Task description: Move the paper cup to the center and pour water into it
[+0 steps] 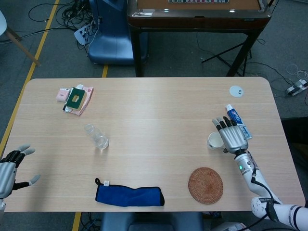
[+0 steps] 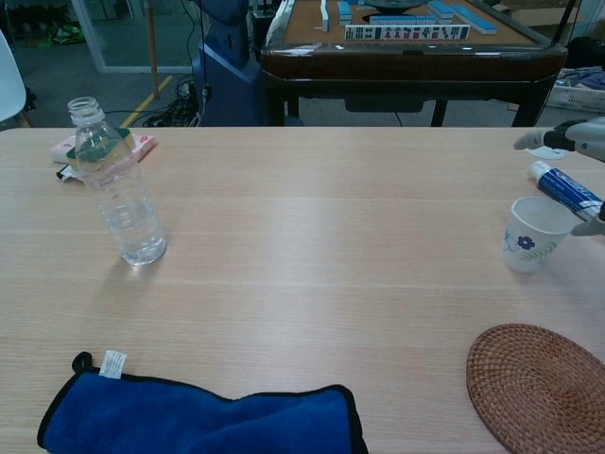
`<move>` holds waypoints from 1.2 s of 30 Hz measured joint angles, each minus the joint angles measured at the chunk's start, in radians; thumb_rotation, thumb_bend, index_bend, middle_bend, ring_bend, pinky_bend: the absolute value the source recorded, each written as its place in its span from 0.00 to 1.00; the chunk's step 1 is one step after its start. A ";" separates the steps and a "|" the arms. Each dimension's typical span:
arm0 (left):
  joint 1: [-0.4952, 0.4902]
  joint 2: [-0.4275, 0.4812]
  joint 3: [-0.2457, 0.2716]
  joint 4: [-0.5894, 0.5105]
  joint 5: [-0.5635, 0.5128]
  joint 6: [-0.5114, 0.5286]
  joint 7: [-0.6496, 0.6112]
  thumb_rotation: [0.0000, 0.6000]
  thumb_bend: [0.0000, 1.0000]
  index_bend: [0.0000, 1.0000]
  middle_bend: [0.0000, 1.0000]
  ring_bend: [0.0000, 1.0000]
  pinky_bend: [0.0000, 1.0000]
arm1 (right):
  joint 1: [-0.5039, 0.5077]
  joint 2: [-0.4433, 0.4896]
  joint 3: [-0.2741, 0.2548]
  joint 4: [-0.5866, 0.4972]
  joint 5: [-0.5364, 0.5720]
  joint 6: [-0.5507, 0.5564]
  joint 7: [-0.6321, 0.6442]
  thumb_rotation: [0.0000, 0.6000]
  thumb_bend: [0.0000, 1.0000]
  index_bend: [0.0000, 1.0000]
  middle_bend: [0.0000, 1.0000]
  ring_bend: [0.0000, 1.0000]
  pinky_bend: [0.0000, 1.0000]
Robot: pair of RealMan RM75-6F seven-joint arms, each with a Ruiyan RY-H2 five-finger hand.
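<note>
Standing upright near the right side of the bench [image 1: 154, 96], the paper cup [image 1: 214, 140] sits well off from the middle, its flower print facing the chest camera. The right hand [image 1: 232, 135] hovers just beside it on the outer side, fingers [image 1: 222, 122] spread and stretched past the cup, behind its rim, with nothing gripped; whether the thumb touches the cup wall I cannot tell. A toothpaste tube [image 1: 237, 120] lies just behind that hand, partly covered by it, and a small white disc [image 1: 236, 91] rests further back near the far corner. A round woven coaster [image 1: 205, 185] lies in front of the cup, close to the near edge. Over on the left half stands the clear water bottle [image 1: 96, 136], uncapped, with a little water in it. A blue cloth [image 1: 129, 195] lies crumpled along the near edge, and a small pile of packets [image 1: 76, 98] sits toward the far left. The left hand [image 1: 9, 168] hangs at the bench's left edge, fingers apart, holding nothing.
</note>
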 measured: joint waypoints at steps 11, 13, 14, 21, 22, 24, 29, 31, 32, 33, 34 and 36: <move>0.001 0.002 0.001 -0.005 0.002 0.000 0.001 1.00 0.10 0.27 0.19 0.22 0.41 | 0.057 -0.045 -0.028 0.058 0.072 -0.043 -0.007 1.00 0.00 0.00 0.02 0.00 0.15; 0.001 0.002 0.001 -0.005 0.002 0.000 0.000 1.00 0.10 0.27 0.19 0.22 0.41 | 0.067 -0.055 -0.032 0.069 0.079 -0.051 -0.005 1.00 0.00 0.00 0.03 0.00 0.15; 0.001 0.003 0.000 -0.005 0.000 0.000 -0.001 1.00 0.10 0.27 0.19 0.22 0.41 | 0.071 -0.059 -0.033 0.074 0.081 -0.054 -0.002 1.00 0.00 0.01 0.04 0.01 0.15; 0.002 0.004 -0.003 -0.001 -0.004 0.002 -0.004 1.00 0.10 0.27 0.19 0.22 0.41 | 0.094 -0.080 -0.048 0.113 0.083 -0.080 0.035 1.00 0.00 0.14 0.13 0.10 0.28; 0.002 0.004 -0.003 -0.001 -0.003 0.003 -0.004 1.00 0.10 0.27 0.19 0.22 0.41 | 0.096 -0.082 -0.051 0.117 0.084 -0.083 0.039 1.00 0.00 0.17 0.15 0.12 0.32; 0.003 0.004 -0.003 -0.002 -0.003 0.004 -0.005 1.00 0.10 0.27 0.19 0.22 0.41 | 0.102 -0.086 -0.055 0.126 0.088 -0.086 0.042 1.00 0.00 0.21 0.20 0.18 0.37; 0.003 0.005 -0.003 -0.002 -0.003 0.002 -0.005 1.00 0.10 0.27 0.19 0.22 0.41 | 0.111 -0.097 -0.063 0.140 0.105 -0.086 0.045 1.00 0.01 0.32 0.33 0.30 0.46; 0.004 0.006 -0.003 -0.003 -0.002 0.005 -0.006 1.00 0.10 0.27 0.19 0.22 0.41 | 0.114 -0.104 -0.065 0.147 0.106 -0.083 0.047 1.00 0.02 0.35 0.36 0.34 0.50; 0.004 0.006 -0.003 -0.003 -0.001 0.005 -0.007 1.00 0.10 0.27 0.19 0.22 0.41 | 0.116 -0.106 -0.066 0.150 0.106 -0.081 0.048 1.00 0.03 0.36 0.37 0.35 0.51; 0.004 0.006 -0.003 -0.003 -0.001 0.005 -0.007 1.00 0.10 0.27 0.19 0.22 0.41 | 0.118 -0.109 -0.066 0.153 0.105 -0.079 0.052 1.00 0.03 0.38 0.39 0.37 0.53; 0.004 0.007 -0.003 -0.004 -0.001 0.006 -0.006 1.00 0.10 0.27 0.19 0.22 0.41 | 0.119 -0.111 -0.066 0.156 0.103 -0.077 0.055 1.00 0.03 0.39 0.40 0.38 0.54; 0.004 0.007 -0.003 -0.005 -0.002 0.006 -0.005 1.00 0.10 0.27 0.19 0.22 0.41 | 0.121 -0.116 -0.066 0.160 0.100 -0.071 0.062 1.00 0.04 0.42 0.43 0.42 0.57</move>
